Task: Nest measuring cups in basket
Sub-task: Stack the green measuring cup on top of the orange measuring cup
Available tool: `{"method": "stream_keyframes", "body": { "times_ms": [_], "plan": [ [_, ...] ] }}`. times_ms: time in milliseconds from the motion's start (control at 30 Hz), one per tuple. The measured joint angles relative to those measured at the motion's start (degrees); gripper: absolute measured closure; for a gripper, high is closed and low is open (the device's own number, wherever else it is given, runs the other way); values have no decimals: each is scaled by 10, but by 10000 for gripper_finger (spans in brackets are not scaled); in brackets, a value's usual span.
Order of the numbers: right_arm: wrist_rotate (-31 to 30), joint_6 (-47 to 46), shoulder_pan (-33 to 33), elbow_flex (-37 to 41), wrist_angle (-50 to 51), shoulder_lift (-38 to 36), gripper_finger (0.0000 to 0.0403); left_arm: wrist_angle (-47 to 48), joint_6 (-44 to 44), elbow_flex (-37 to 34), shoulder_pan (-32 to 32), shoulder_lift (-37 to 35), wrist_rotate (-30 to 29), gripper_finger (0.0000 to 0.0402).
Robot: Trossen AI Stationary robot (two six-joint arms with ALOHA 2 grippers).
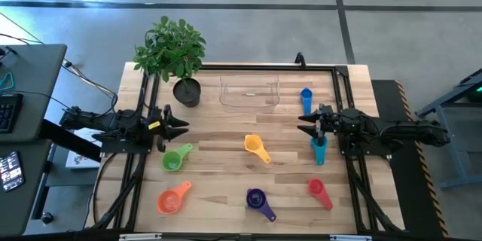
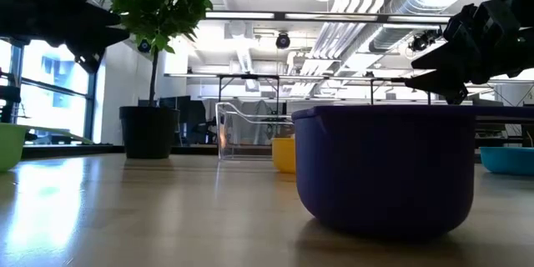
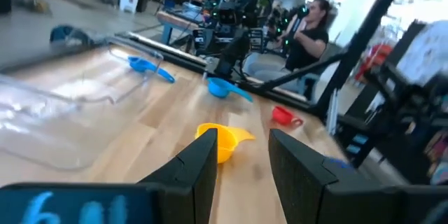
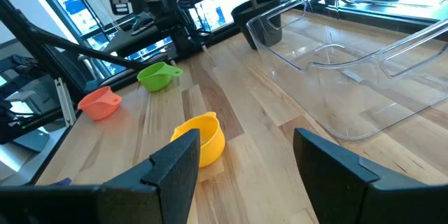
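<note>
So the biggest piece here is the basket (image 1: pixel 249 93), the clear low-walled tray sitting at the far edge of the table with nothing in it, right next to the potted plant (image 1: pixel 175 59). I'd guess it's light and a bit slick, so it may skate if a cup gets pushed against a wall instead of dropped in from above. Everything else is placed off that basket: the blue cup (image 1: pixel 306 96) is just beside its right end, the teal cup (image 1: pixel 318 151) is further toward the front on that same side, the yellow cup (image 1: pixel 256 147) is straight in front of it around mid-table, the green cup (image 1: pixel 175 157) is off to the front-left, and the orange cup (image 1: pixel 172 198), purple cup (image 1: pixel 258 201) and red cup (image 1: pixel 318 191) are lined up well away along the near edge. These look like stiff thin plastic, basically weightless and not fragile, but smooth and rounded, so pinching the bowl probably squirts it out; I'd take the rim wall or the flat handle near the bowl. The left gripper (image 1: pixel 181 125) hovers left of the basket above the green cup, fingers spread apart, holding nothing. The right gripper (image 1: pixel 306 119) hangs just past the basket's right end, near the blue and teal cups, fingers also parted and empty.
</note>
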State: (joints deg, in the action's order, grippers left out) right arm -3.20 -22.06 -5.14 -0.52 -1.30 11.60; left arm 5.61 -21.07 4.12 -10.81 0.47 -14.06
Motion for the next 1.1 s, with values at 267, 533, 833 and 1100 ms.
{"method": "stream_keyframes", "body": {
  "times_ms": [267, 533, 833, 1100],
  "plan": [
    [0, 0, 0, 0, 0, 0, 183, -11, -119, 0, 0, 0, -10, 284],
    [0, 0, 0, 0, 0, 0, 183, -141, -155, 2, 0, 0, -18, 284],
    [0, 0, 0, 0, 0, 0, 183, -153, -143, 87, 0, 27, -15, 284],
    [0, 0, 0, 0, 0, 0, 183, 24, -129, 224, 0, 106, -11, 284]
  ]
}}
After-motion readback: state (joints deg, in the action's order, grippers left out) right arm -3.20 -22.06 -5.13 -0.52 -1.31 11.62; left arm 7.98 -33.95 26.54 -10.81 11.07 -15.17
